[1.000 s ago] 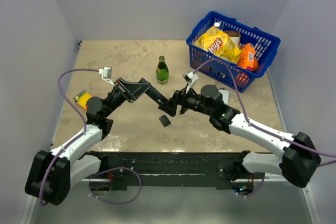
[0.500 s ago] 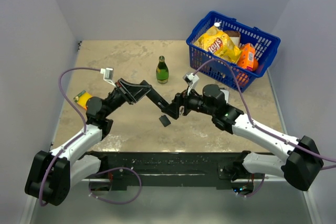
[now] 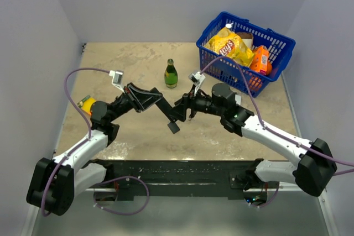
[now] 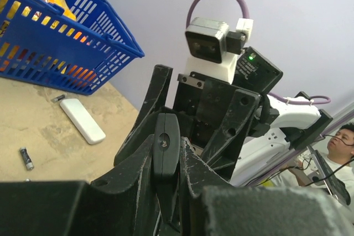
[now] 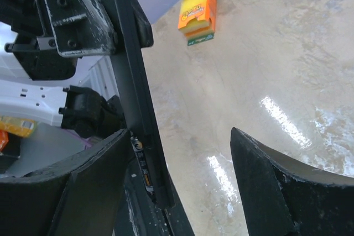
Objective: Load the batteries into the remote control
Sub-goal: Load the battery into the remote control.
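Note:
My left gripper [image 3: 156,102] is shut on one end of the black remote control [image 3: 167,111], holding it tilted above the table; in the left wrist view the remote's end [image 4: 166,143] is clamped between the fingers. My right gripper [image 5: 180,134] is open around the remote's other end [image 5: 130,81], with the bar lying against its left finger [image 5: 83,192]. A battery [image 5: 142,165] sits in the remote's open compartment. Another battery [image 4: 25,158] lies loose on the table.
A small black cover piece [image 3: 173,127] lies under the remote. A green bottle [image 3: 171,74] stands behind it. A blue basket [image 3: 276,40] of snacks is at the back right, with a white flat device [image 4: 82,120] near it. An orange box [image 5: 197,14] lies at the left.
My right gripper has barely moved. The left gripper has shifted its end slightly. The cover piece has not moved.

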